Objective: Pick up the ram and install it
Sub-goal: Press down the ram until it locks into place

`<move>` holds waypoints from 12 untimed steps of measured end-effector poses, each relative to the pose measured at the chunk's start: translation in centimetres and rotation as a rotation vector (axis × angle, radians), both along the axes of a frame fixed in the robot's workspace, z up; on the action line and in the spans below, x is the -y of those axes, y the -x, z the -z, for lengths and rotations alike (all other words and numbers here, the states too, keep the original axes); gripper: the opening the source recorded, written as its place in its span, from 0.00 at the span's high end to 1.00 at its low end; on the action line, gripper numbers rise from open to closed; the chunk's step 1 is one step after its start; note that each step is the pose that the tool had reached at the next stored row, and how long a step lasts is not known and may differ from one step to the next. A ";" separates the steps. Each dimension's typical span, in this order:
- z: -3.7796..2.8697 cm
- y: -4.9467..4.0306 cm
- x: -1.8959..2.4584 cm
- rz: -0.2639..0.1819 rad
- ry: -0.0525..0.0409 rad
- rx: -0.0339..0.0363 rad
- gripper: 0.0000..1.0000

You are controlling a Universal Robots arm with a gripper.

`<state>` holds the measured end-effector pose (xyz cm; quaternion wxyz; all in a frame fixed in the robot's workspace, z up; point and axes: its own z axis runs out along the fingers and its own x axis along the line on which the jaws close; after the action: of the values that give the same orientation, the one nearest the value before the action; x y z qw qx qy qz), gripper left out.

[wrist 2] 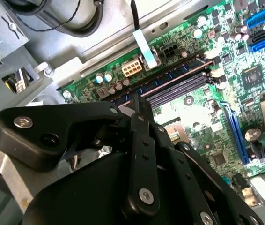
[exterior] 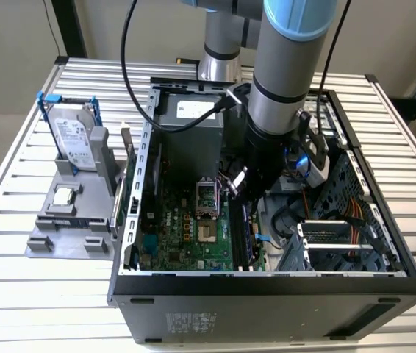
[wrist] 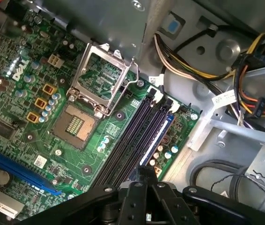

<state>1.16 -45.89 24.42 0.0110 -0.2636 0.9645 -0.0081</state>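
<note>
The ram (wrist: 158,138) is a thin dark-blue stick standing edge-on in the outermost of the black memory slots (wrist: 125,140) on the green motherboard (wrist: 39,140). It also appears as a dark strip (exterior: 242,232) in the exterior view and as a blue line (wrist 2: 167,76) in the second wrist view. My gripper (wrist: 144,171) is down inside the open computer case, directly over one end of the ram. Its black fingers (wrist 2: 139,105) are shut together with nothing visible between them. Whether the tips touch the stick is hidden.
The CPU socket (wrist: 76,124) lies open beside the slots. Bundled cables (wrist: 245,61) and metal drive bays crowd the other side. Case walls (exterior: 267,294) surround the arm. On the table at the exterior view's left, a grey holder (exterior: 68,220) carries a silver hard drive (exterior: 72,140).
</note>
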 end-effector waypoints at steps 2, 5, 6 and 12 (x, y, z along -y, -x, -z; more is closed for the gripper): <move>0.00 0.00 0.00 -0.019 -0.0001 0.0000 1.00; 0.00 0.00 0.00 -0.054 0.0000 0.0000 1.00; 0.00 0.00 0.00 -0.066 0.0000 0.0000 1.00; 0.00 0.00 0.00 -0.123 0.0001 0.0000 1.00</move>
<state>1.16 -45.89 24.41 0.0115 -0.3222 0.9466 -0.0074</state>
